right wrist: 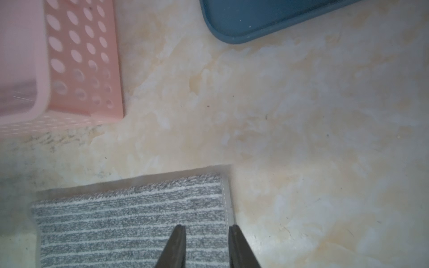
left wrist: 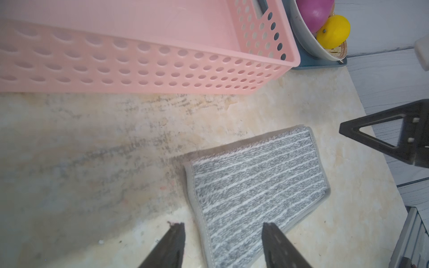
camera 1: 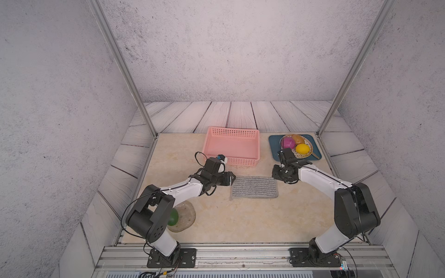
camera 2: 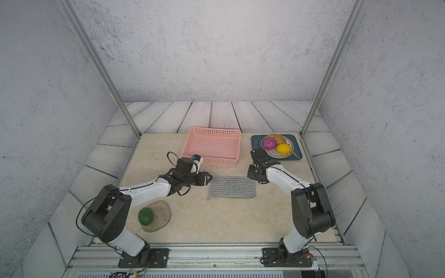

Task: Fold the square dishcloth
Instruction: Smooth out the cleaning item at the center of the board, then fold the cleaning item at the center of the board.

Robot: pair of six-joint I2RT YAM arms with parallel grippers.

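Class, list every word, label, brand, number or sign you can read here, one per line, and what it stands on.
None can be read.
The pink basket, the striped dishcloth and the blue tray show no lettering.
The small circuit board at the front rail is too small to tell.

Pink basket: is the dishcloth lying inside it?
No, the dishcloth lies flat on the table, in front of the pink basket and apart from it.

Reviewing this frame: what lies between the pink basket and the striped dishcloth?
Nothing: only bare marbled tabletop separates the pink basket from the square dishcloth, seen in both top views and the left wrist view.
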